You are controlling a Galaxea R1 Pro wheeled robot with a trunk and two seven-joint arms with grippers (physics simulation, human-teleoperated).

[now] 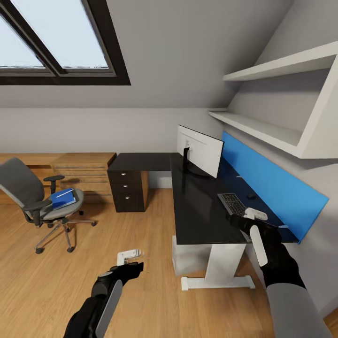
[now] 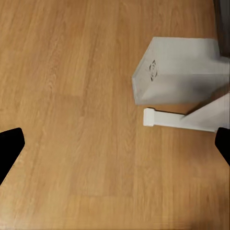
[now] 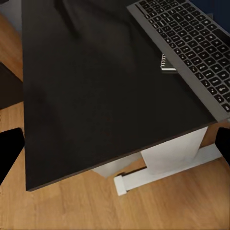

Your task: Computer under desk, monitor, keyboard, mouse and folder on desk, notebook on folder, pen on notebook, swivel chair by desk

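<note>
- Blue flat folder [image 1: 63, 198] lies on the grey swivel chair [image 1: 33, 199] at nine o'clock, well apart from the glossy black tabletop [image 1: 197, 206].
- Black keyboard [image 1: 232, 204] and white-backed monitor [image 1: 199, 150] already sit there; the white computer tower [image 2: 167, 72] stands beneath.
- Left gripper [image 1: 134, 253] and right gripper [image 1: 256, 215] have jaws spread, empty.
- Fetching the folder seems next: turn toward the chair.

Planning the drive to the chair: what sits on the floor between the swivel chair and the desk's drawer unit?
Bare wood floor in the head view between the swivel chair and the drawer unit.
</note>
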